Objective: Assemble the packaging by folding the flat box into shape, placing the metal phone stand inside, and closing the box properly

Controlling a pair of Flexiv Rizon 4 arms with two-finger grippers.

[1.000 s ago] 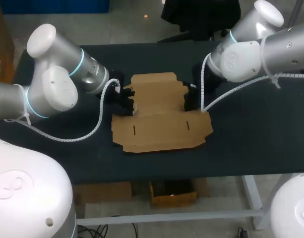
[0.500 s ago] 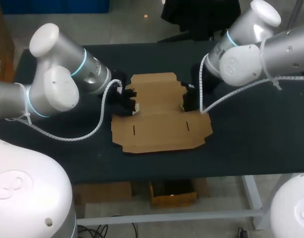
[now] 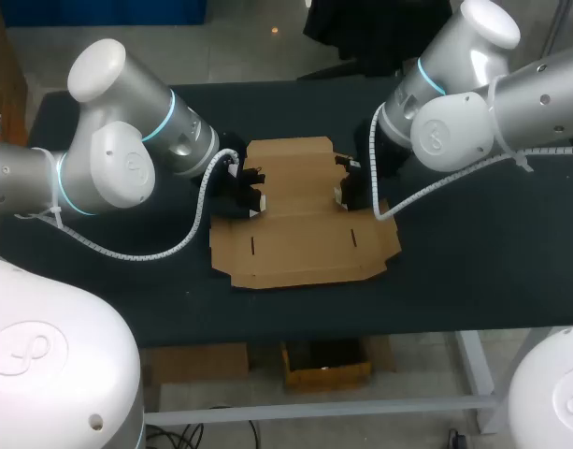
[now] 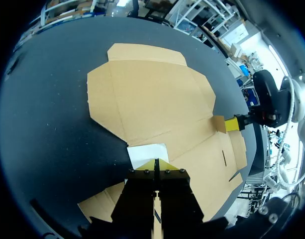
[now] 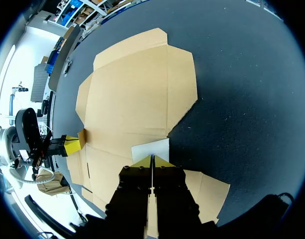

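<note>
Box (image 3: 305, 234): first fold
Our left gripper (image 4: 156, 163) and right gripper (image 5: 152, 160) each pinch a side flap (image 4: 147, 152); fold both inward next.

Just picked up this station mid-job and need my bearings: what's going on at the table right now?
Both arms are working on the cardboard box, which lies mostly flat on the dark table. The left claw is pinched shut on the left flap, and the right claw on the right flap. Each flap looks lifted off the sheet. The wide panels lie flat, so folding has barely begun. No phone stand is in view.
</note>
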